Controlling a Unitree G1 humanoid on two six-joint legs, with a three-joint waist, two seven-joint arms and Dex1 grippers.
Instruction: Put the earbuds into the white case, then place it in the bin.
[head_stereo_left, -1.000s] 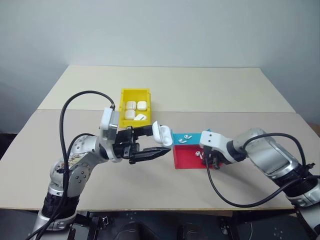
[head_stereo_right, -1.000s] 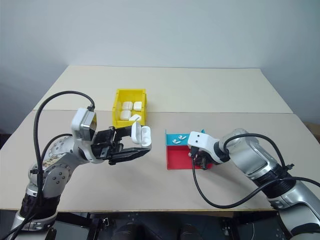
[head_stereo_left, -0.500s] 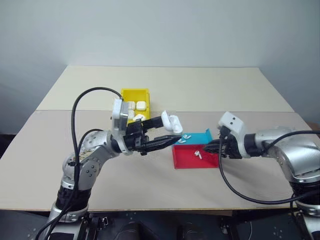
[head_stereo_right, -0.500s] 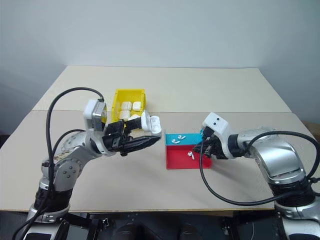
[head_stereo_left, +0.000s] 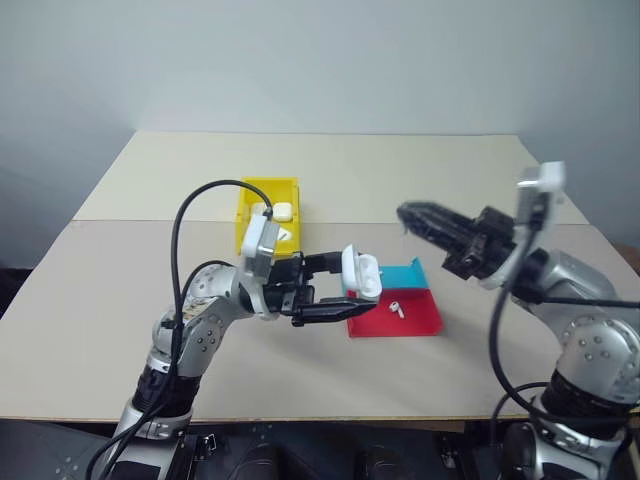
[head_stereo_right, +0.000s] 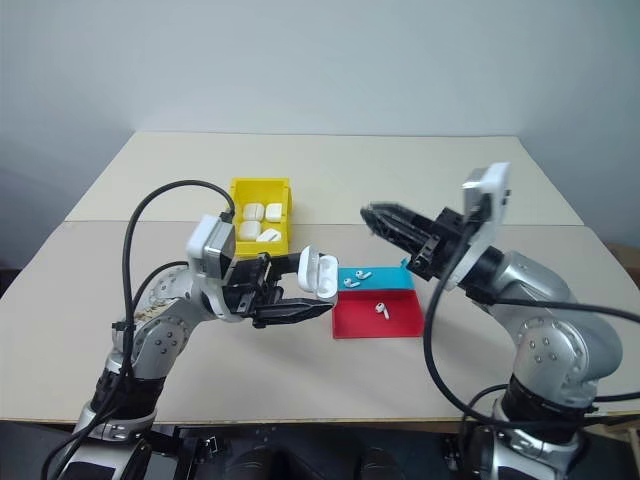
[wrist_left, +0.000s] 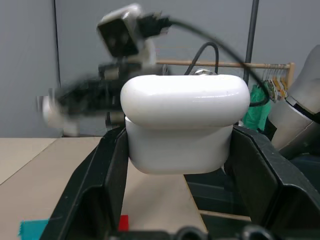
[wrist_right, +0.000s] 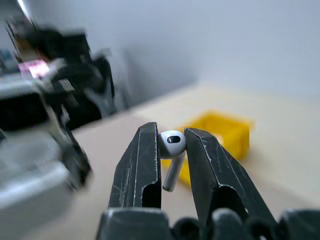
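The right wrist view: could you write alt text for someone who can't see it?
A tiny white earbud is pinched between the two black fingers of the robot's right pincer, its short stem hanging down in the gap. Behind it, out of focus, lie a pale table and a yellow bin.

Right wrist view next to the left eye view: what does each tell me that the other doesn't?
The right wrist view gives the close-up: a tiny white plastic earbud pinched between the right gripper fingers, its stem free. The left eye view gives the layout: the left gripper clamping a small glossy white case above a shallow teal-and-red tray holding another earbud. Both share the bright yellow plastic bin on the beige table.
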